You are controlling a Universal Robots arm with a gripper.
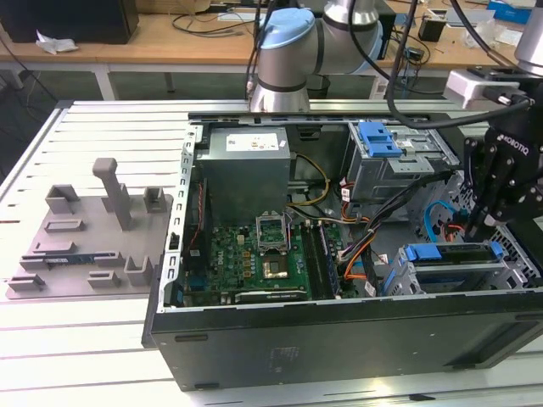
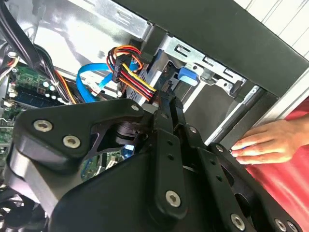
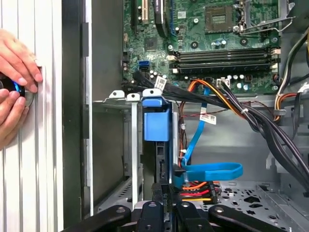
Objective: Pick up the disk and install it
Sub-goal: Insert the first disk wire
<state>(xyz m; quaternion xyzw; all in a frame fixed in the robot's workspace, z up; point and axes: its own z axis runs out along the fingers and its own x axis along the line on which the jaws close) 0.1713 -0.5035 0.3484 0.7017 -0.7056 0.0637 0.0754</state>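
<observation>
A pale grey slatted table (image 1: 85, 127) lies in the foreground under soft, even light. Behind the table runs a wooden bench (image 1: 153, 42) on white legs (image 1: 103, 82). The bench carries a black box (image 1: 72, 17), a crumpled white paper (image 1: 53, 42) and loose cables (image 1: 204, 21). Beyond the table's far edge, under the bench, dark floor (image 1: 51, 80) shows.

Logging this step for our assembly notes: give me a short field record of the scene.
case: open computer case on slatted table
disk: blue-bracketed disk, edge-on in the metal drive cage
gripper: gripper inside the case, right at the disk's edge
person: hands outside the case wall, over the table
</observation>
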